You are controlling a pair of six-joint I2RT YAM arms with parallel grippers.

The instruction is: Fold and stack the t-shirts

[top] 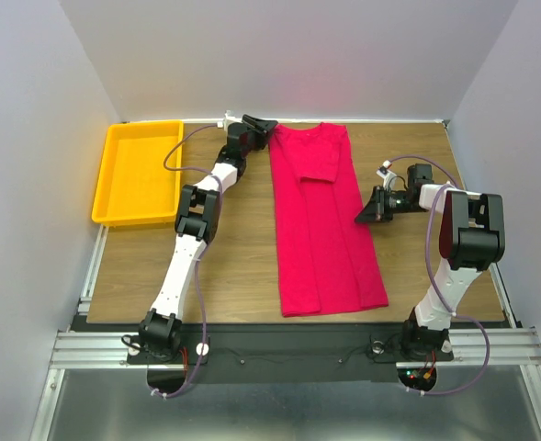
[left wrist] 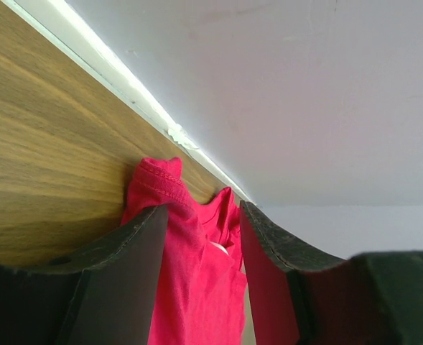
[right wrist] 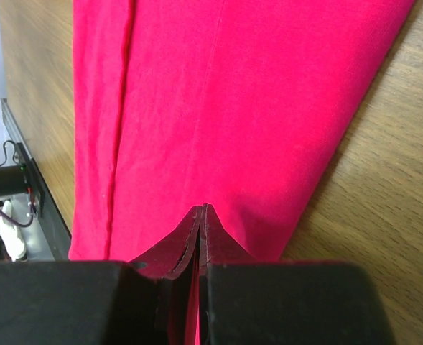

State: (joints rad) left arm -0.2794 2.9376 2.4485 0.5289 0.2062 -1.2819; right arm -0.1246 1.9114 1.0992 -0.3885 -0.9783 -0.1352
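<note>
The crimson t-shirt lies on the table folded into a long narrow strip, collar end at the far edge, one sleeve folded across its top. My left gripper is open at the far left corner of the collar end. In the left wrist view the fingers straddle the bunched red fabric, and a bit of white label shows. My right gripper is shut, its tips at the shirt's right edge. In the right wrist view the closed tips rest over flat fabric and show no cloth pinched.
A yellow plastic tray stands empty at the far left of the table. The back wall and a white edge strip run just behind the shirt's collar. A metal rail lines the near edge.
</note>
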